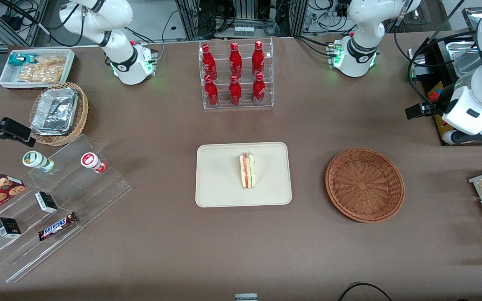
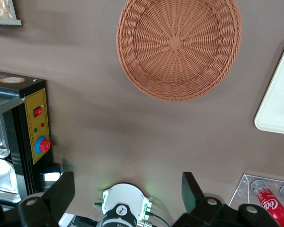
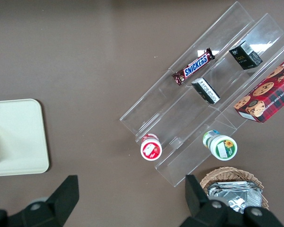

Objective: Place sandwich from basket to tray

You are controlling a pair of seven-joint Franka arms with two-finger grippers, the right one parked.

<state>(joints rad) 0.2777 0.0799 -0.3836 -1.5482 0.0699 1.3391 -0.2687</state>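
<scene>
The small triangular wedge sandwich (image 1: 248, 170) of pale bread with red and green filling lies on the flat cream-beige rectangular tray (image 1: 216, 184), just past its centre toward three o'clock. The round reddish-brown woven wicker basket (image 1: 365, 184) sits empty at three o'clock of the tray, well apart. The left gripper (image 2: 128, 191) hangs high above the brown table (image 1: 161, 125), fingers (image 2: 61, 189) spread wide, holding nothing.
</scene>
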